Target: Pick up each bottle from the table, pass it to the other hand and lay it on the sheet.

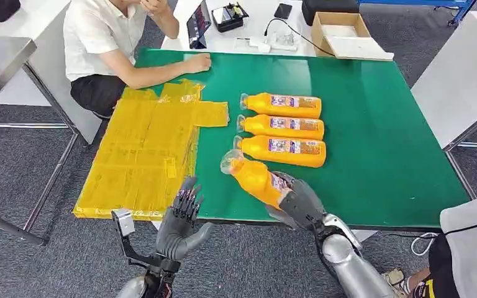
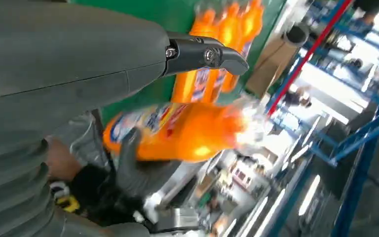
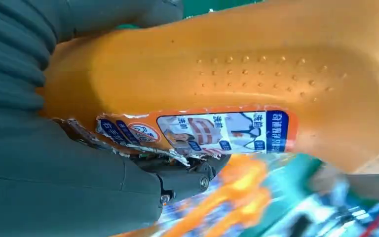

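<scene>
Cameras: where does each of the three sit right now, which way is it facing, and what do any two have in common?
Head view: high on the body, facing forward and down at the green table; both arms show, the left robot hand empty, the right robot hand holding a bottle.
Left wrist view: behind the left robot hand, facing the held bottle and the right robot hand's fingers.
Right wrist view: behind the right robot hand, close against the bottle.
Shared: all three show the held bottle.
</scene>
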Controlling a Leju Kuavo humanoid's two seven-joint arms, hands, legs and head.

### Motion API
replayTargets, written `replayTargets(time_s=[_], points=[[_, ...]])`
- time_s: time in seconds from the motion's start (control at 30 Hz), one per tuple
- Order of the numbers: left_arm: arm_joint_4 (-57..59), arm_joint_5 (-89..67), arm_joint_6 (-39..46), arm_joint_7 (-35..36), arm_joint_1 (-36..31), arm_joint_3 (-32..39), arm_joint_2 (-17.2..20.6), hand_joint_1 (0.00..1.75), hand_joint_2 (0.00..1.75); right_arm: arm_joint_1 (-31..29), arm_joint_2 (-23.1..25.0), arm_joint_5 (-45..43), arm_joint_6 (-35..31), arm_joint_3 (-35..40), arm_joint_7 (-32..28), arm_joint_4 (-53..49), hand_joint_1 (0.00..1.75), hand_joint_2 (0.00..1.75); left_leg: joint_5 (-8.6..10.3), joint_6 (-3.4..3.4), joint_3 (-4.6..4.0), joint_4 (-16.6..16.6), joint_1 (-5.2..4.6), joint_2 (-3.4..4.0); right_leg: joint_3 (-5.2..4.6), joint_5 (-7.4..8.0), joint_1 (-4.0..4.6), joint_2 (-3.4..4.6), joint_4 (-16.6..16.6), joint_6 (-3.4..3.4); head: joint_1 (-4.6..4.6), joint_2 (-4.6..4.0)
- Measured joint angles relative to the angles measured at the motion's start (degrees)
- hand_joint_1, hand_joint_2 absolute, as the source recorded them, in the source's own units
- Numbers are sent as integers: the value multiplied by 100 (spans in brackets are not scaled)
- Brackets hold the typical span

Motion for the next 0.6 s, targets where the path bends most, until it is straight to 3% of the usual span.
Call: replayTargets(time_s=[0.6], points=[[188, 26, 24, 193, -248, -96, 22, 0, 175, -397, 654, -319, 265, 921, -319, 236, 175, 175, 5, -7, -40, 1, -1, -20, -41, -3, -2, -19, 17, -3, -2, 0]])
